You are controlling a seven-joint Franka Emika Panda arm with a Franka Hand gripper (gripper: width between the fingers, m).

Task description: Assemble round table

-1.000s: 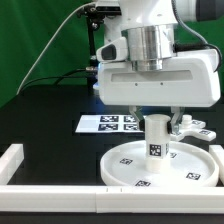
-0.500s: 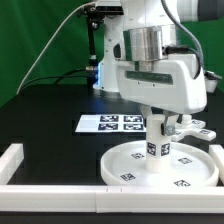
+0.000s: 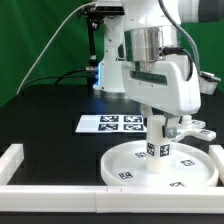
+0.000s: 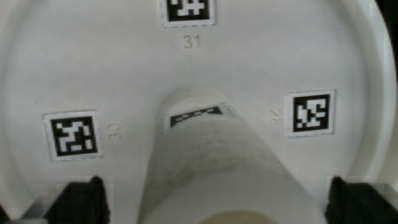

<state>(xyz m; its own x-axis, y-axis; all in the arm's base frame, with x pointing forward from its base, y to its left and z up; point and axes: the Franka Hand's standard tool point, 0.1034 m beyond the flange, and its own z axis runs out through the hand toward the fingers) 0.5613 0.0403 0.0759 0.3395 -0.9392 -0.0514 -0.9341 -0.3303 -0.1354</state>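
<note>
End effector [image 3: 157, 130] around leg [image 3: 155, 143] (upright on disc [image 3: 128, 160])

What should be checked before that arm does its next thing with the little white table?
1. Leg standing upright on the round disc: ok.
2. Leg sits between the fingers of the claw, one on each side: ok.
3. Claw actually squeezing the leg: no; the wrist view shows the fingers clear of it.
4. Leg fully joined to the disc: cannot tell.
5. Cross-shaped foot lying off the disc, apart from the claw: ok.
</note>
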